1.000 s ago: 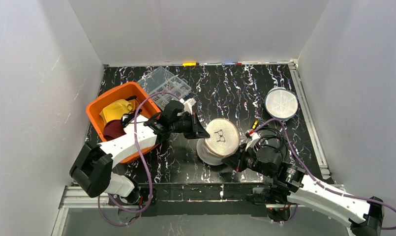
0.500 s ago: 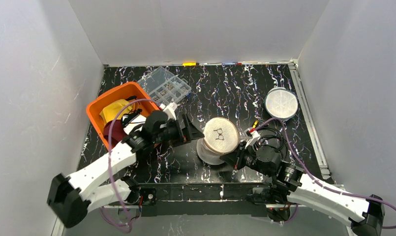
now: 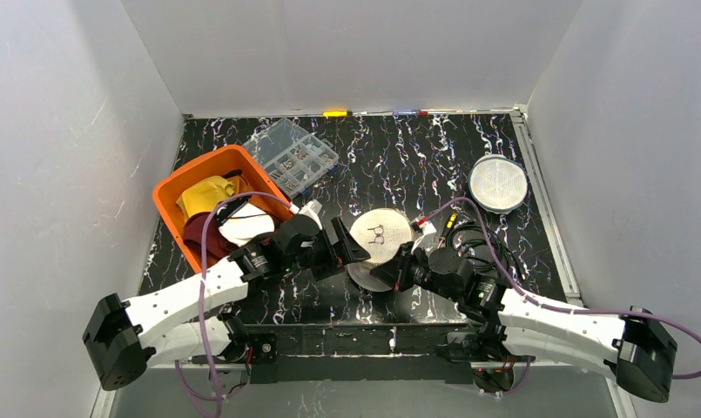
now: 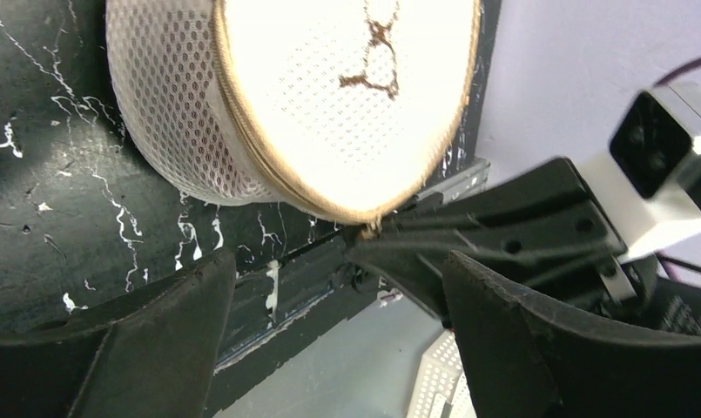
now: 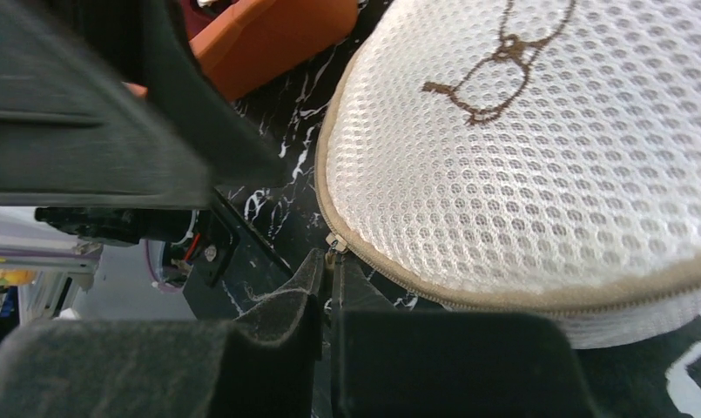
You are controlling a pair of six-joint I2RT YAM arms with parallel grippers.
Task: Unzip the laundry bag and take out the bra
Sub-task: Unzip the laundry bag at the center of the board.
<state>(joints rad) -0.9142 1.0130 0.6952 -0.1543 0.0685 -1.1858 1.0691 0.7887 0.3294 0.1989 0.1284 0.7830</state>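
Top external: orange bin (image 3: pixel 177 183) left of laundry bag (image 3: pixel 380 235); left fingers (image 4: pixel 155 348) apart, right fingers (image 5: pixel 268 348) pinching zipper pull (image 5: pixel 333 246).

White booth around a black veined desk.

The left wall (image 3: pixel 68 174), back wall (image 3: pixel 355 52) and right wall (image 3: pixel 625 157), all plain white panels, close in the desk (image 3: pixel 399 148), whose top is black with thin white veins. A metal rail (image 3: pixel 549 209) runs along its right edge and a metal frame (image 3: pixel 364 338) along the near one. A yellow bit (image 3: pixel 335 113) and a blue bit (image 3: pixel 405 112), perhaps tape, lie at the foot of the back wall. The light is soft and even.
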